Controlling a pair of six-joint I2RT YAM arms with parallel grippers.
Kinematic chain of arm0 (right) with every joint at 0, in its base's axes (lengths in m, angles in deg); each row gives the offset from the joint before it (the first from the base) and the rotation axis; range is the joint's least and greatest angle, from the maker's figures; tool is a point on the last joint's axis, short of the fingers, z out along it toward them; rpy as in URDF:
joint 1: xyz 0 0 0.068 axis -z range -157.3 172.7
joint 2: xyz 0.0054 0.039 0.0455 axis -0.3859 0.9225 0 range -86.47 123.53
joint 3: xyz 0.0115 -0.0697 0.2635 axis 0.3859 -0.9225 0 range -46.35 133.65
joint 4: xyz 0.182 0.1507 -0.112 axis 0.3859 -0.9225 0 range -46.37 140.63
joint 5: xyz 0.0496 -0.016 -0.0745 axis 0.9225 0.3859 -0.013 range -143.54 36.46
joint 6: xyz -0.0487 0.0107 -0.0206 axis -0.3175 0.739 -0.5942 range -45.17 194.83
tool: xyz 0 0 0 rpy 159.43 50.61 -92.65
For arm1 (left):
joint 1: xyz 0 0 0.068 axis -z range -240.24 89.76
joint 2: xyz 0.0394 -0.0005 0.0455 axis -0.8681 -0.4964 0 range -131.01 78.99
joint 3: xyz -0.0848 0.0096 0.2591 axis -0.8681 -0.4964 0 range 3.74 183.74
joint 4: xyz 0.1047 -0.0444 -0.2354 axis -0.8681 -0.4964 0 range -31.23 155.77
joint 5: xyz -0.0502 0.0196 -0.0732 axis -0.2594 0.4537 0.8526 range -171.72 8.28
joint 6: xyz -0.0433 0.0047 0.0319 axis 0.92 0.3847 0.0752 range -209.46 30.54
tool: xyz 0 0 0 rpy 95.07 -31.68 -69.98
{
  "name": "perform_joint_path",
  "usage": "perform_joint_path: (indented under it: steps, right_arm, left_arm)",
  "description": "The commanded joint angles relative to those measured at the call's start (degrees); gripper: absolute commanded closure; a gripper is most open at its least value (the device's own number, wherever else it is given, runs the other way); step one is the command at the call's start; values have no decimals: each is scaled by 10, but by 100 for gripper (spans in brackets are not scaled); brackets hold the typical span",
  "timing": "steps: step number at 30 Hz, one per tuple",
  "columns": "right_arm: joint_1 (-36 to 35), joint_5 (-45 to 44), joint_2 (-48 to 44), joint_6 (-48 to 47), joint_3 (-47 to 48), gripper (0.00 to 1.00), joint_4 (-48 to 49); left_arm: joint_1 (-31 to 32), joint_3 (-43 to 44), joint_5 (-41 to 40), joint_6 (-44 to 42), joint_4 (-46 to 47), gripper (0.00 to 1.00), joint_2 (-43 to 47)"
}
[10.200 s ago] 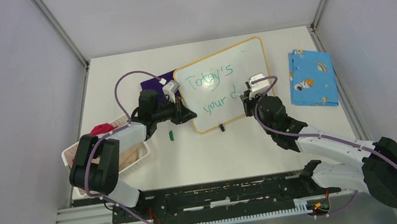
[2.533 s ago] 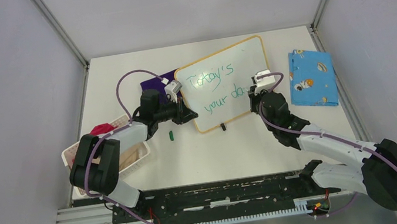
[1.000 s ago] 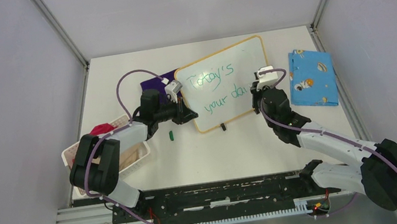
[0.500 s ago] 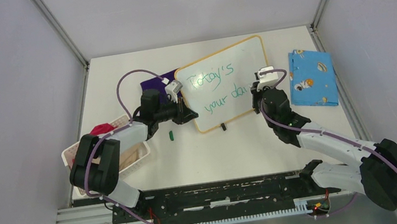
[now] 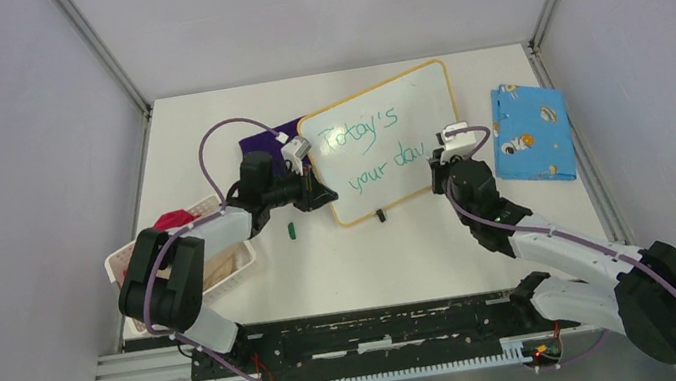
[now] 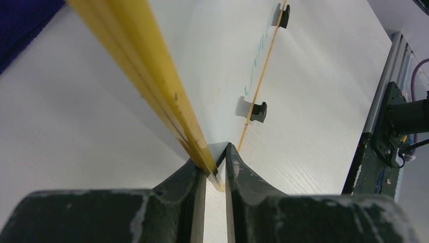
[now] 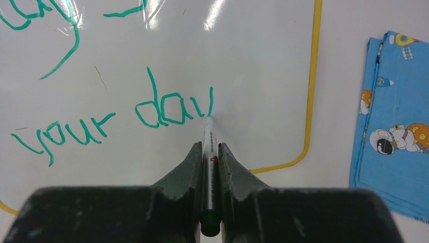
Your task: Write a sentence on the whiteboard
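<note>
Glossy, smooth white rectangular whiteboard (image 7: pixel 152 50) framed in light-orange wood; soft matt blue printed cloth (image 7: pixel 394 101); finely textured matt white tabletop (image 6: pixel 313 126).

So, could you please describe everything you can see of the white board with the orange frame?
The rounded rectangular whiteboard has a thin light-orange frame that looks wooden and two small black feet on its near long edge. It seems to stand on the white table, turned aslant. Green handwriting on it reads "Today's your da", with a last letter unfinished. The left fingers clamp its frame at the left edge; a slim pale marker held by the right fingers touches its surface.
</note>
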Motion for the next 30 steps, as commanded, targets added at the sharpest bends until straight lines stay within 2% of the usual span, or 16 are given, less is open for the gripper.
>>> perform_joint_path:
  steps: [1, 13, 30]
  right_arm:
    - [3, 26, -10, 17, -19, 100, 9]
    - [1, 65, -22, 39, -49, 100, 15]
    - [-15, 140, -16, 76, -25, 100, 45]
  left_arm:
    - [11, 0, -53, -67, -39, 98, -8]
    - [12, 1, -53, -67, -40, 98, -9]
    - [13, 3, -55, -69, -44, 98, -10]
